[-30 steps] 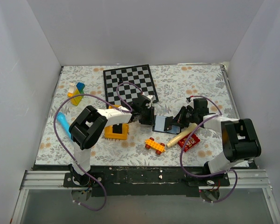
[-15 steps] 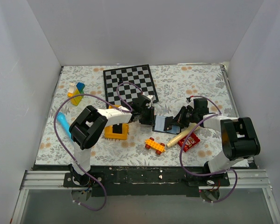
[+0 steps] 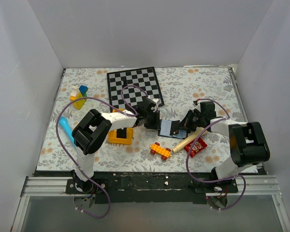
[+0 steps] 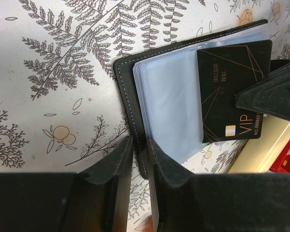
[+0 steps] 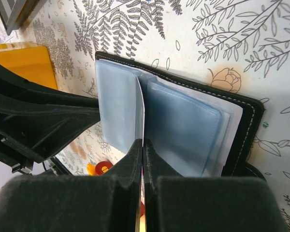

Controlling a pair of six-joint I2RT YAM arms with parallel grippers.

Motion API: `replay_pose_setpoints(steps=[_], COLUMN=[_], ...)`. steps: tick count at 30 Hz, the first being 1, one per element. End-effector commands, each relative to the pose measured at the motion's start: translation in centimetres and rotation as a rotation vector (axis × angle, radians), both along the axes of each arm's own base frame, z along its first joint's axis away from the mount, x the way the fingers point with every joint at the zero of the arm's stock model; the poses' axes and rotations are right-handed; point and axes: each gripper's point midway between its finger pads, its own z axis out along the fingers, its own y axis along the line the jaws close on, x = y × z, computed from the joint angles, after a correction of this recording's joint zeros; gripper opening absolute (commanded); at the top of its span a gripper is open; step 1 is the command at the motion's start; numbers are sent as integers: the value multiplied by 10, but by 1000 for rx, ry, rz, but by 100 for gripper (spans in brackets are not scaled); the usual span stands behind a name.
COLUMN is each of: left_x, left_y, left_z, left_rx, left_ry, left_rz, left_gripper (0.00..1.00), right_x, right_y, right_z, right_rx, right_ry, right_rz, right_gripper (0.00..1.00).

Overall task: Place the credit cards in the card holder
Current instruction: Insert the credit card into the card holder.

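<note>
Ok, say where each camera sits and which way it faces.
Top external: above and behind the robot, looking down on the floral-print table; left arm and right arm show.
Left wrist: on the left arm, looking down at the open black folding card holder and black VIP-marked credit card; left tool below, pinching the holder's edge.
Right wrist: on the right arm, facing the holder's blue-grey sleeves; right tool below, shut on the card.
Shared: both wrist views show the holder and the other tool.

Black card [image 4: 232, 92] atop open card holder [image 4: 169, 106]
</note>
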Motion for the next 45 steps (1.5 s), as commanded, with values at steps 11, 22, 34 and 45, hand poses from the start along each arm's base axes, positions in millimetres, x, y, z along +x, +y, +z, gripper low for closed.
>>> replay_pose_setpoints(steps=[11, 22, 34, 45], left_x=[-9, -9, -11, -11], left_y=[0, -1, -2, -3], left_z=[-12, -12, -14, -13], left_rx=[27, 22, 20, 18], left_ry=[33, 39, 47, 45], left_rz=[-23, -24, -25, -27], left_gripper=[16, 15, 14, 13], right_x=[14, 5, -8, -14], right_y=[-16, -8, 3, 6], right_z=[3, -5, -4, -3], right_rx=[-117, -76, 4, 32], right_ry=[-66, -39, -8, 27], right_rz=[-21, -17, -8, -13], right_gripper=[1, 1, 1, 1])
